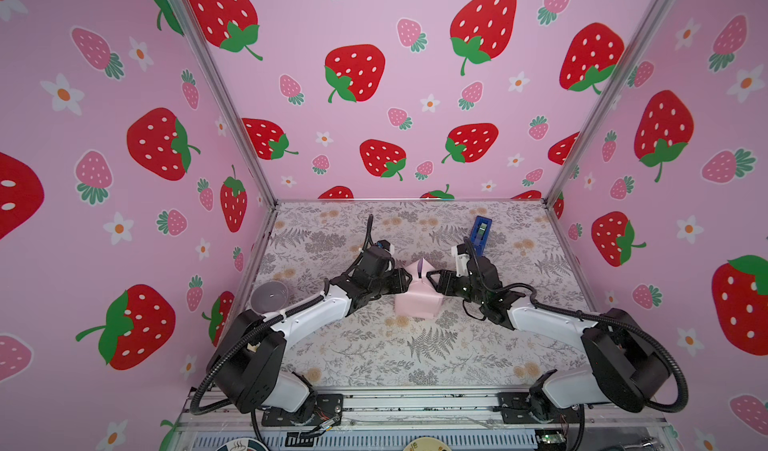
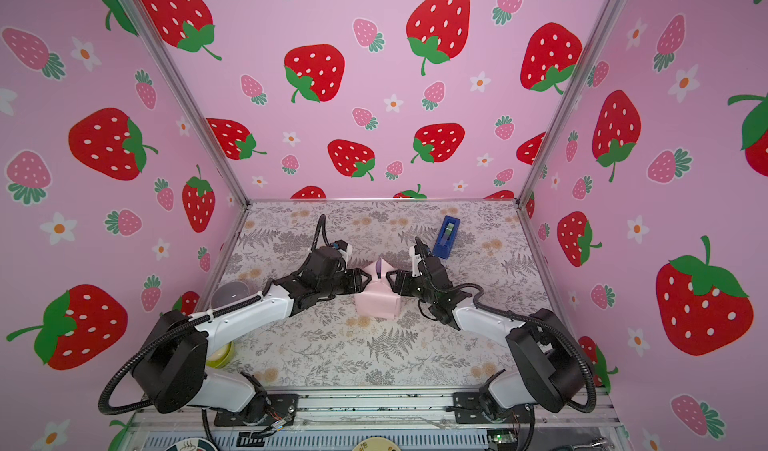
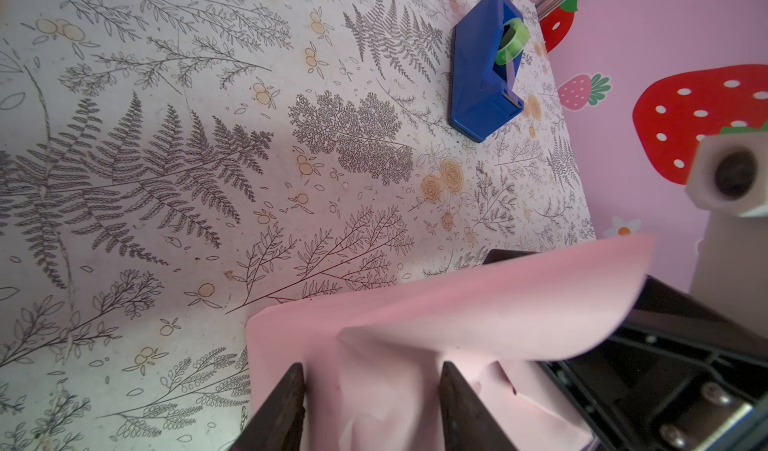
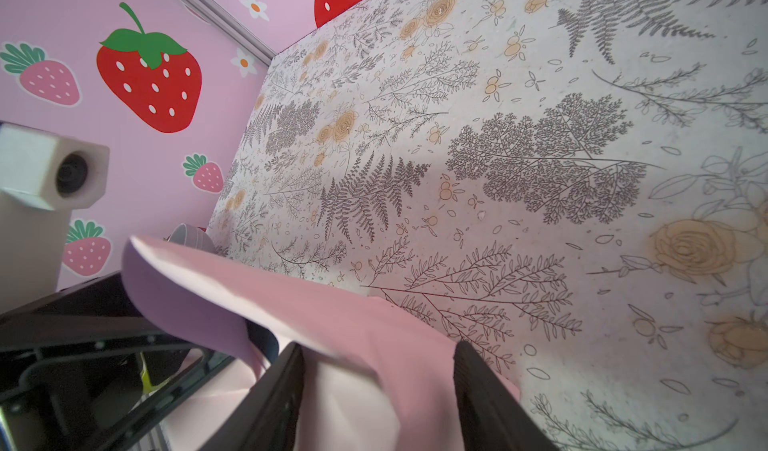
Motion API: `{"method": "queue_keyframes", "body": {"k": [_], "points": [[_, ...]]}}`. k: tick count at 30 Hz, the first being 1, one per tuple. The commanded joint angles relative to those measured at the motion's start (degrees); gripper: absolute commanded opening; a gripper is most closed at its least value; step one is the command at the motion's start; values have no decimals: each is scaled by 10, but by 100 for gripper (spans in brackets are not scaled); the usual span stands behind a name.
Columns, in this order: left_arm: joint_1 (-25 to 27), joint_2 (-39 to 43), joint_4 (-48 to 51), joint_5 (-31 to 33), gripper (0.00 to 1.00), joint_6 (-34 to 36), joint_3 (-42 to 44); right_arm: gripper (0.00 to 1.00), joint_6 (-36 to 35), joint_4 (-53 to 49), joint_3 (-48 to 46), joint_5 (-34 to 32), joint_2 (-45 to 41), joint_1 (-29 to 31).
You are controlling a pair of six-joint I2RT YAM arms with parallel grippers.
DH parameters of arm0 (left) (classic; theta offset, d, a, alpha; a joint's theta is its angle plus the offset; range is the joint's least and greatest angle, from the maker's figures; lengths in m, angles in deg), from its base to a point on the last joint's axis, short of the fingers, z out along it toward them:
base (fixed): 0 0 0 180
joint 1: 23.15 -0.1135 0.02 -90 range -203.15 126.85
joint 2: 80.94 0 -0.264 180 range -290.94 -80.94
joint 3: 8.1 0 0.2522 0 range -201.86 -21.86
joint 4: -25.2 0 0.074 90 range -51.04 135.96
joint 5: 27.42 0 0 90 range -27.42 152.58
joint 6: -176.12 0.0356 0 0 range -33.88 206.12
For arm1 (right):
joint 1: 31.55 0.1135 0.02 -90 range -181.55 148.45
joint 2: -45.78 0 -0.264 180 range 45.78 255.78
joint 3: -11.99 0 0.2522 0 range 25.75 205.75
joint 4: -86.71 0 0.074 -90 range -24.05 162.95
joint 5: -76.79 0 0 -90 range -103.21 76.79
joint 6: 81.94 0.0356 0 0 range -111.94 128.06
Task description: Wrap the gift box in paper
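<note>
Scene: a flower-patterned table [image 1: 415, 357] inside a strawberry-print booth, with two robot arms meeting at the middle
Paper: the paper [image 1: 417, 303] forms a pale pink, box-shaped parcel at the table's centre; in both top views loose flaps stand up at its top and show a sliver of the lilac face
Gift box: hidden; judging by the parcel's shape, it sits inside the paper
Left gripper: the left gripper [image 1: 407, 281] is against the parcel's upper left side; in its wrist view the jaws stand apart with crumpled paper between them, and I cannot tell whether they squeeze it
Right gripper: the right gripper [image 1: 431, 280] is at the upper right side, jaws parted, a loose flap curling over one finger [image 4: 286, 386]
Tape dispenser: a blue tape dispenser [image 1: 481, 230] stands behind the right gripper, apart from the parcel
Handling: the sheet looks thin, light and springy, likely to unfold when let go and to crease or tear if pinched hard; the parcel probably slides easily
Where to hold: take the flaps near their free edges and press them flat onto the top
</note>
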Motion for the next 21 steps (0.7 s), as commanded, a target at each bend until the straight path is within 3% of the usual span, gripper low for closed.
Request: {"method": "queue_keyframes", "body": {"k": [1,13,21], "points": [[-1,-21,76,-4,54,12,1,59,-19,-87,-8,10,15,12],[-21,-21,52,-24,56,-5,-25,59,-21,-86,-7,14,20,12],[-26,-8,40,-1,56,-22,-29,59,-21,-89,-5,12,17,12]]}}
